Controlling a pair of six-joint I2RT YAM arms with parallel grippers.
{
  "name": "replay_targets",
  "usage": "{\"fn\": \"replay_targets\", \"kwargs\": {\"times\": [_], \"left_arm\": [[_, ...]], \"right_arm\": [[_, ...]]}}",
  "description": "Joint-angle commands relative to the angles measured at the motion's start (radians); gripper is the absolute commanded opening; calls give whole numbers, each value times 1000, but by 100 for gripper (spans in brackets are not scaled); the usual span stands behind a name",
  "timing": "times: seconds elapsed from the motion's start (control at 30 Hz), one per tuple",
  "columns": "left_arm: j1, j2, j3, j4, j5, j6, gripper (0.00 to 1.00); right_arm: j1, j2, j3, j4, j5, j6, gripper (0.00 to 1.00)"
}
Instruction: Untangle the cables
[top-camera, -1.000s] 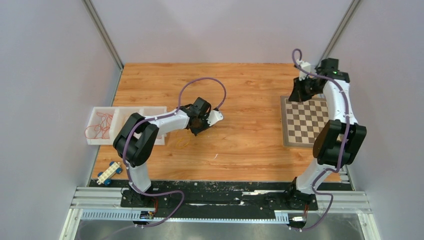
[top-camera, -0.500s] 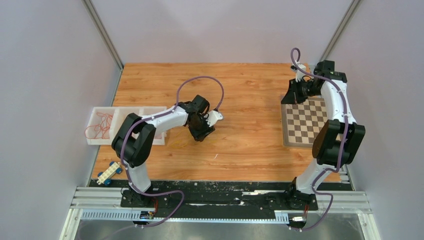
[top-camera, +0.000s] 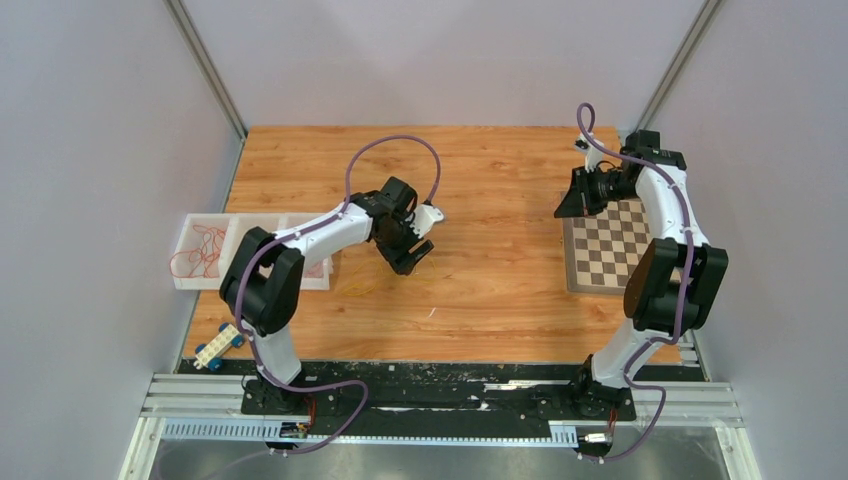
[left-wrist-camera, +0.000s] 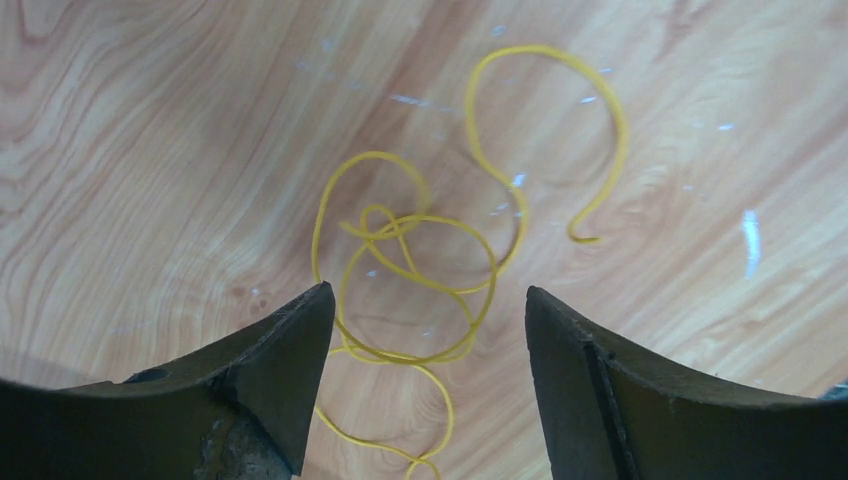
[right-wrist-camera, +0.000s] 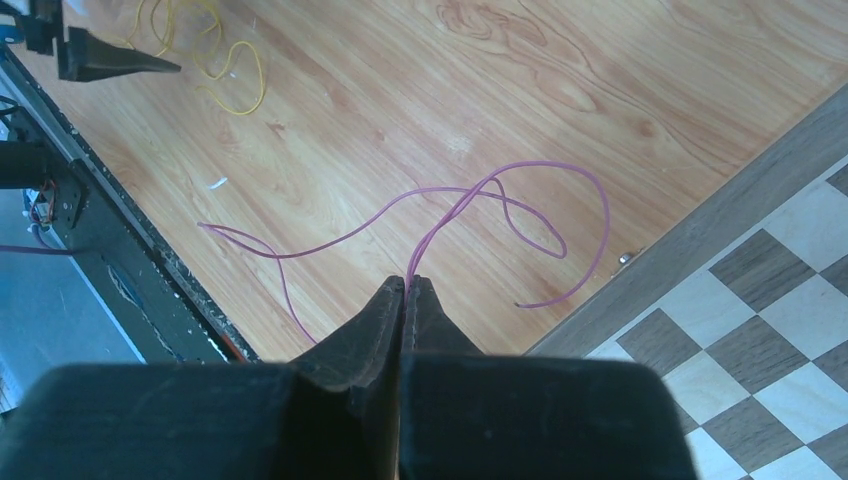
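A yellow cable lies in loose overlapping loops on the wooden table, faint in the top view. My left gripper hovers over it, open, with nothing between its fingers; from above the gripper is left of the table's middle. My right gripper is shut on a thin pink cable, which hangs down and curls over the wood by the checkerboard's edge. From above, the right gripper is at the board's far left corner. Red and orange cables sit tangled in a white tray.
The white tray has three compartments and stands at the table's left edge. A checkerboard lies at the right. A small white and blue toy car is at the near left. A white scrap lies near the front.
My left gripper has opened from shut, leaving the yellow cable lying on the table. My right arm has swung leftward off the checkerboard with the pink cable.
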Motion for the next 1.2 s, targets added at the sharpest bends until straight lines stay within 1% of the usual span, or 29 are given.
{"fn": "replay_targets", "kwargs": {"times": [0.0, 0.07, 0.2, 0.27, 0.3, 0.33, 0.37, 0.4, 0.43, 0.47, 0.53, 0.67, 0.73, 0.8, 0.97, 1.07, 1.17], "left_arm": [[35, 66, 17, 33, -67, -6, 78], [36, 87, 4, 41, -78, 8, 77], [35, 115, -37, 55, -32, -21, 71], [34, 134, -53, 57, -17, -35, 62], [34, 139, -59, 57, -15, -35, 51], [34, 145, -59, 51, -17, -39, 38], [34, 144, -63, 51, -20, -41, 30], [33, 136, -65, 55, -19, -40, 18], [33, 130, -70, 57, -14, -40, 12], [34, 114, -69, 55, -11, -41, 3], [35, 80, -58, 44, -6, -44, 0], [37, -29, 5, -18, 23, -46, 0], [48, -78, 64, -71, 53, -42, 0], [70, -113, 175, -136, 77, -41, 0], [163, -166, 369, -285, 124, -42, 0], [222, -189, 488, -348, 163, -50, 0], [315, -220, 568, -371, 181, -56, 0]], "right_arm": [[6, -50, -5, 17, -40, -4, 0], [6, -48, -5, 16, -40, -1, 0], [5, -46, -15, 25, -41, 3, 0], [7, -43, -19, 29, -46, 10, 0], [6, -43, -19, 31, -47, 11, 0], [6, -43, -20, 33, -48, 14, 0], [6, -44, -22, 33, -48, 15, 0], [6, -46, -23, 36, -49, 17, 0], [7, -49, -24, 37, -53, 20, 0], [6, -50, -25, 38, -57, 24, 0], [8, -58, -34, 43, -67, 33, 0], [25, -85, -73, 62, -85, 55, 0], [39, -99, -98, 85, -98, 81, 0], [55, -116, -133, 125, -119, 133, 0], [124, -165, -223, 255, -130, 235, 0], [163, -185, -248, 293, -120, 266, 0], [186, -191, -260, 314, -124, 293, 0]]}}
